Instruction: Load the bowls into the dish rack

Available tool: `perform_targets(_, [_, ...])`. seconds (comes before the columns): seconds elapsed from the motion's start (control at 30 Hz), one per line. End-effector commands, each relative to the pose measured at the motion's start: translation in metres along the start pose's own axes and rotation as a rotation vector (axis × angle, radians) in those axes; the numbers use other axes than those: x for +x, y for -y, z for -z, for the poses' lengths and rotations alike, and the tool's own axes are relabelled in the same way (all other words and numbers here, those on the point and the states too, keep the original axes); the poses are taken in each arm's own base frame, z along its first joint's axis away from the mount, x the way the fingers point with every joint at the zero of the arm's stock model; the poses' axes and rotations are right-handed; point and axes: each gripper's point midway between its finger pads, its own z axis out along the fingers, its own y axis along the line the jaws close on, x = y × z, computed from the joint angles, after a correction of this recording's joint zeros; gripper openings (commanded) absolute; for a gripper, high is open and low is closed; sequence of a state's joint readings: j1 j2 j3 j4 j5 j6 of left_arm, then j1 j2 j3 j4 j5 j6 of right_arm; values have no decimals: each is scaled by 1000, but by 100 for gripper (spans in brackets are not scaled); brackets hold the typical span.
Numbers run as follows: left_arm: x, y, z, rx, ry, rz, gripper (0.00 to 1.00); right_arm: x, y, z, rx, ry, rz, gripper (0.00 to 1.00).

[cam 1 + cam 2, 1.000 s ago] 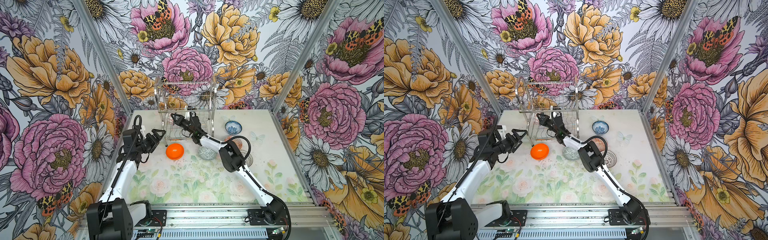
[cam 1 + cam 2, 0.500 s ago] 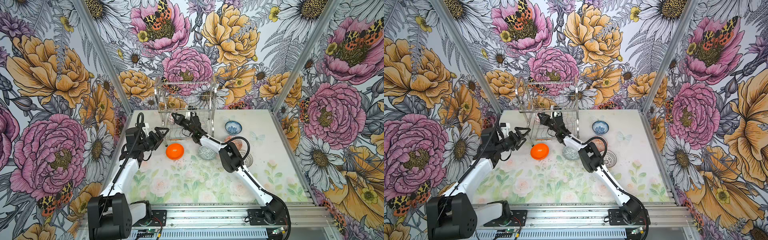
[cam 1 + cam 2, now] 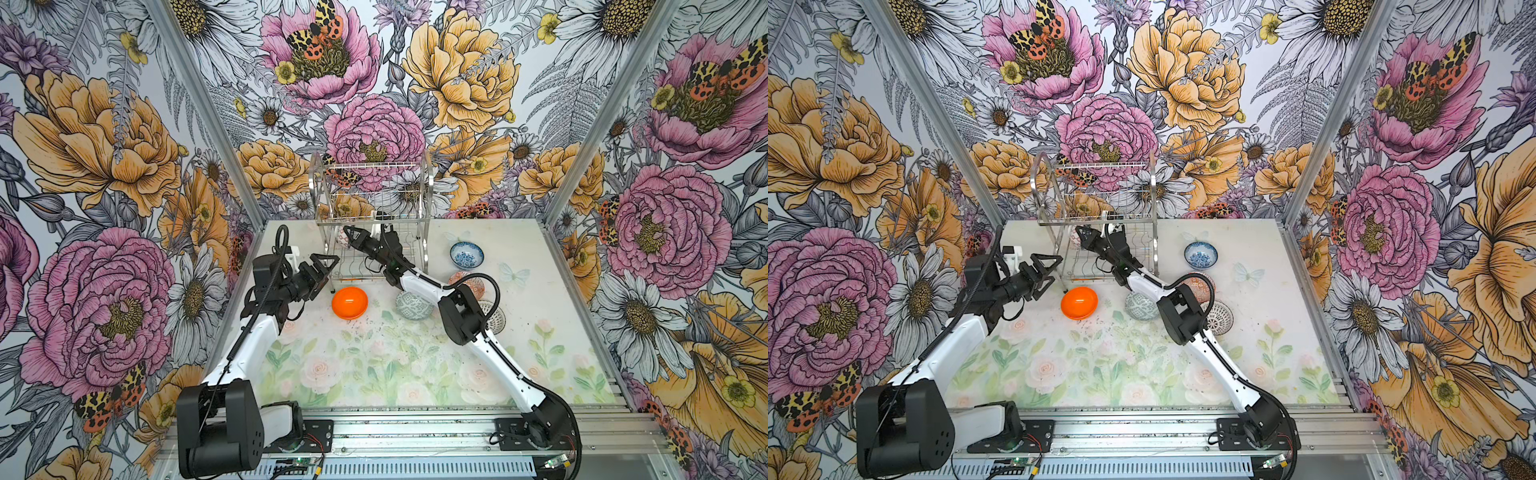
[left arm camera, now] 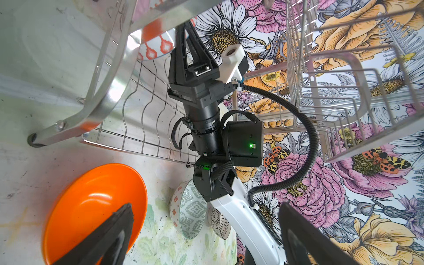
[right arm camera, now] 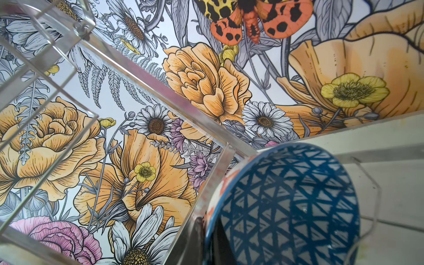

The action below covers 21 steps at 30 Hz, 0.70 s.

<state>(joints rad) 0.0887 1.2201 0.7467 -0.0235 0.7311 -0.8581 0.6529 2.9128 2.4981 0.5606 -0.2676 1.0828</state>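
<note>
Flowered walls surround the worktop (image 3: 374,365). At its far edge the navy zigzag bowl (image 3: 341,240), pinched by the right gripper (image 3: 348,232), is inside the dish rack (image 3: 426,232), on the lower tier. Five lie outside: orange bowl (image 3: 350,302), grey-green bowl (image 3: 413,305), red-patterned bowl (image 3: 473,282), blue floral bowl (image 3: 466,254), lattice bowl (image 3: 494,316). The left gripper (image 3: 326,272) hangs spread beside the orange bowl.

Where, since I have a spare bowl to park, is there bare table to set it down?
Bare: the near half of the table, in front of the orange bowl and grey-green bowl; also the far right corner behind the blue-white floral bowl. Crowded: between the dish rack and the right arm.
</note>
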Motion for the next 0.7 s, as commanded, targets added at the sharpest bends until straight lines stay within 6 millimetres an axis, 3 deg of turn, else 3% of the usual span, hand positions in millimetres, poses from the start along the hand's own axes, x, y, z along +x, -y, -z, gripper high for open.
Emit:
perform_targets(0.0, [2, 6, 1, 31, -8, -18, 99, 5, 4, 0, 6, -52, 32, 0])
perform_targets(0.67, [-1, 2, 4, 23, 2, -1, 99, 16, 10, 1, 54, -130, 98, 0])
